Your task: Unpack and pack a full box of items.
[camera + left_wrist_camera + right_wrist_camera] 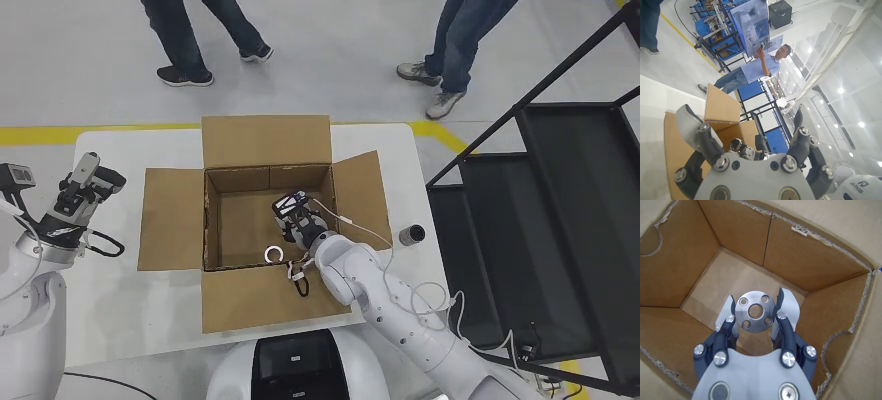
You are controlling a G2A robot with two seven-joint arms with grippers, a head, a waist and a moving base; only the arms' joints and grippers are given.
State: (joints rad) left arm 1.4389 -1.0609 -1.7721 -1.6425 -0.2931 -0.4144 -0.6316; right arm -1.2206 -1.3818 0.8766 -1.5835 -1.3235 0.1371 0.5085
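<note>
Two grippers work around one open cardboard box (170, 225). We see the right gripper (755, 299) over the box opening, its fingers (789, 306) closed partway on the rim of a round metal flange (755, 313) well above the box floor. Beyond the box's left flap, the left gripper (742, 113) hangs with its fingers spread wide, holding nothing.

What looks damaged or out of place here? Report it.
The cardboard box has ragged, torn edges along its flaps and handle cutouts. Nothing else stands out: the right hand grips a metal flange squarely over its opening.
</note>
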